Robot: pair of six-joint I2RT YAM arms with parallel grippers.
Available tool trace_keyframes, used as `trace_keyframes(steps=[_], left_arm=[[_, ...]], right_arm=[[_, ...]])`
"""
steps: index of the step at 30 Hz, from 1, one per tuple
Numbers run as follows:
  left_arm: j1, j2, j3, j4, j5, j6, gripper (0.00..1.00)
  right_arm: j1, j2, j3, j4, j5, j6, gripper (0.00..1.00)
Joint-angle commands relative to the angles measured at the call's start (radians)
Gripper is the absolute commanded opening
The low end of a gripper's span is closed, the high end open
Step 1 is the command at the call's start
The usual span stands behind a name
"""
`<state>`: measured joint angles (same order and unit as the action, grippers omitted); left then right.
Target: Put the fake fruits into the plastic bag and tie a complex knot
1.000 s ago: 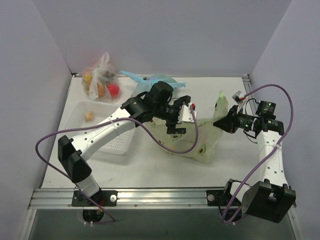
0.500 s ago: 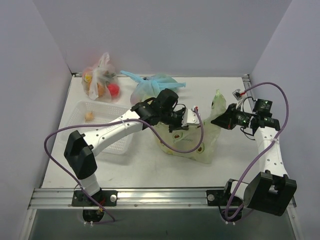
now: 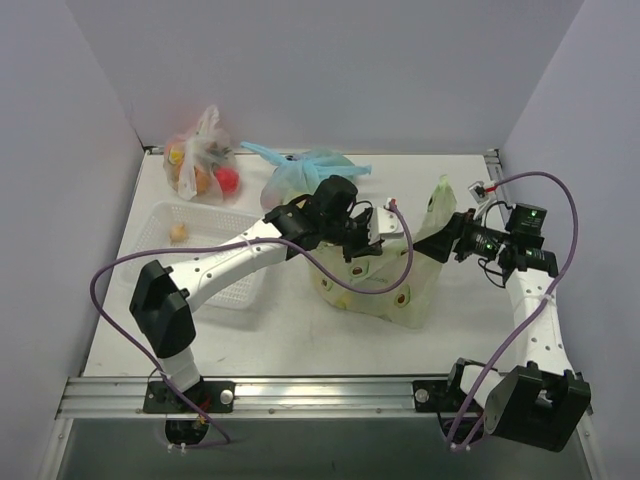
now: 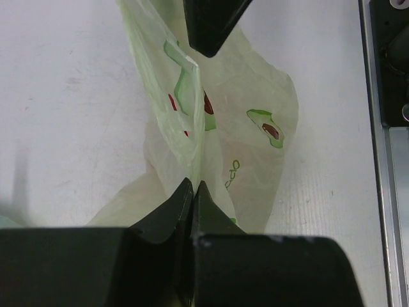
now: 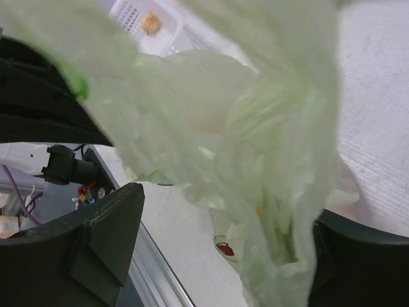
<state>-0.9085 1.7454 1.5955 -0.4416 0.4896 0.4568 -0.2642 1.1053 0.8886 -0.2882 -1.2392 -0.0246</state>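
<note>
plastic bag held up at mid-table, pale green film with small printed marks; one handle loop standing up at its right side. left gripper reaching in from the left, fingers pressing together on a fold of the bag's upper edge. right gripper sitting at the bag's right side, fingers spread wide, film hanging loose between them, nothing pinched. bag contents not readable through the film. one small orange fake fruit sitting in the white basket, left of the bag and well apart from it. blue knotted bag lying just behind the left gripper. clear bag with orange and red fruit resting at the far left corner of the table.
</note>
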Motion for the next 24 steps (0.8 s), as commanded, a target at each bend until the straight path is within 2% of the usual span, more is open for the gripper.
trace_keyframes(steps=[1,3,4,5,6,7,10,12,13,14,20,24], left_arm=[[0.000,0.005,0.034,0.058,0.027,-0.030,0.00],[-0.001,0.006,0.034,0.060,0.033,-0.029,0.00],[-0.001,0.006,0.032,0.060,0.040,-0.026,0.00],[-0.004,0.006,0.024,0.060,0.043,-0.018,0.00],[-0.007,0.002,0.020,0.060,0.043,-0.011,0.00],[-0.010,-0.003,0.015,0.061,0.043,-0.004,0.00],[-0.026,-0.018,-0.018,0.069,0.041,0.023,0.00],[-0.039,-0.021,-0.032,0.069,0.029,0.039,0.00],[-0.043,-0.021,-0.034,0.067,0.024,0.039,0.00],[-0.046,-0.018,-0.034,0.063,0.015,0.045,0.00],[-0.076,0.005,-0.072,0.026,-0.062,0.103,0.00],[-0.087,0.031,-0.072,0.015,-0.097,0.105,0.00]], right_arm=[[0.045,-0.047,-0.036,0.134,-0.019,0.056,0.76],[0.057,-0.051,-0.085,0.255,0.007,0.211,0.76],[0.069,-0.051,-0.095,0.353,0.020,0.250,0.73],[0.077,-0.047,-0.102,0.368,0.068,0.268,0.68],[0.082,-0.044,-0.100,0.373,0.081,0.285,0.51],[0.088,-0.027,-0.097,0.382,0.101,0.298,0.42],[0.105,-0.003,-0.094,0.420,0.194,0.396,0.24],[0.126,0.010,-0.094,0.426,0.233,0.449,0.20],[0.135,0.019,-0.100,0.448,0.241,0.497,0.06],[0.143,0.021,-0.103,0.443,0.257,0.514,0.00],[0.181,0.004,-0.111,0.371,0.444,0.615,0.00],[0.217,-0.015,-0.096,0.308,0.508,0.603,0.00]])
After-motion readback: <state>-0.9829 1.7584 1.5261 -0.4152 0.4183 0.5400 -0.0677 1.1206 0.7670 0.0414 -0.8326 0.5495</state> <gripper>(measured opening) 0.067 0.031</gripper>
